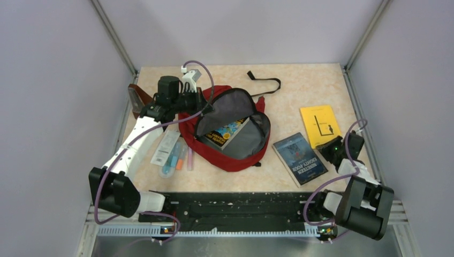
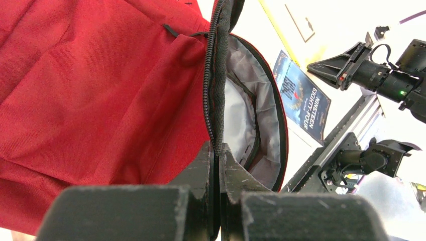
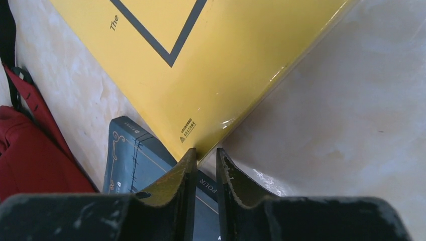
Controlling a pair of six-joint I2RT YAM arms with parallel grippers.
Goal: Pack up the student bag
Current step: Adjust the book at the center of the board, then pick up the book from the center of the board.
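**Bag open, both pincers down at their work**

Your student bag point(image 1: 230, 160) lies in the middle of the worktop point(image 1: 300, 85), main compartment gaping, and a colourful book point(image 1: 227, 133) is inside against the grey lining. Your left pincer point(image 1: 206, 107) is at the bag's far-left rim. Its wrist view shows the jaws clamped tight on the black zipper edge point(image 2: 213, 90), holding that flap up.

Over on the bag's right, a dark blue book point(image 1: 300, 158) lies flat, with a yellow book point(image 1: 320, 124) just beyond it. Your right pincer point(image 3: 205, 153) is down at the yellow book's near corner, jaws drawn to a narrow slit. The corner sits right at the tips, but I can't tell whether it's pinched.

Left of the bag, a clear packet of pens point(image 1: 172, 152) lies beside your left arm.
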